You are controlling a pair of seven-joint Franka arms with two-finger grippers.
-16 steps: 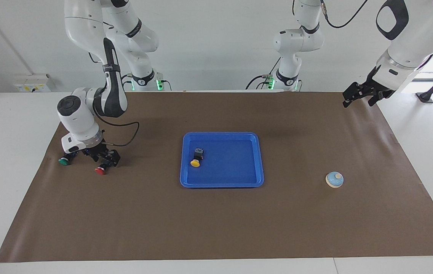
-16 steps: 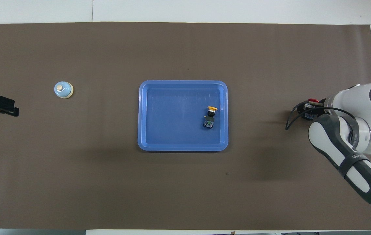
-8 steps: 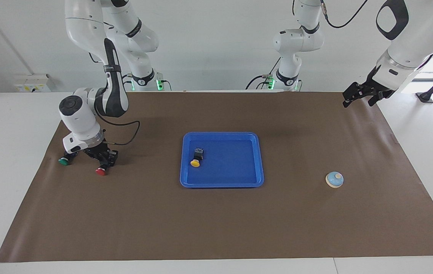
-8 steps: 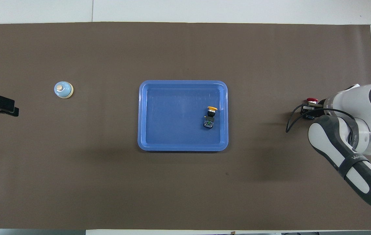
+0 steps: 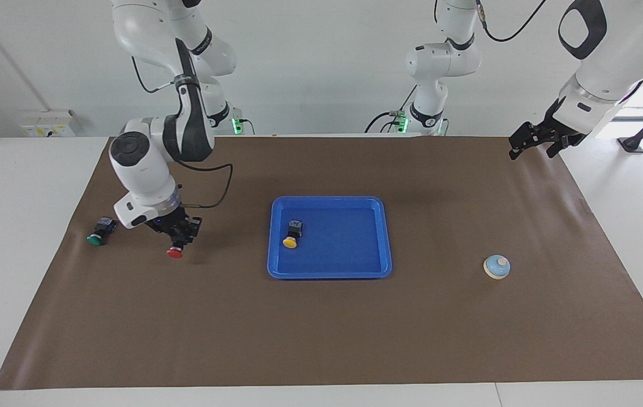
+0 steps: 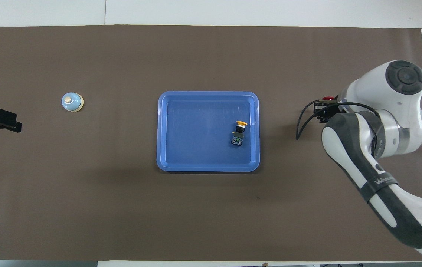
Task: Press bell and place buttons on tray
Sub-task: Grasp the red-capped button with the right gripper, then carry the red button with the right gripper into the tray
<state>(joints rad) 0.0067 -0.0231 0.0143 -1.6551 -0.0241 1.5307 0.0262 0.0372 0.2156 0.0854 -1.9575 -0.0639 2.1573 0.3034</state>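
Red button [image 5: 175, 252] in right gripper [image 5: 177, 240]

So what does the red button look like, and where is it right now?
The red button is a small push switch with a round, shiny red cap and a black body. The right gripper is shut on the black body and holds it up over the brown mat, with the red cap pointing sideways. It hangs between the green button, which lies on the mat, and the blue tray. Only the gripper touches it.
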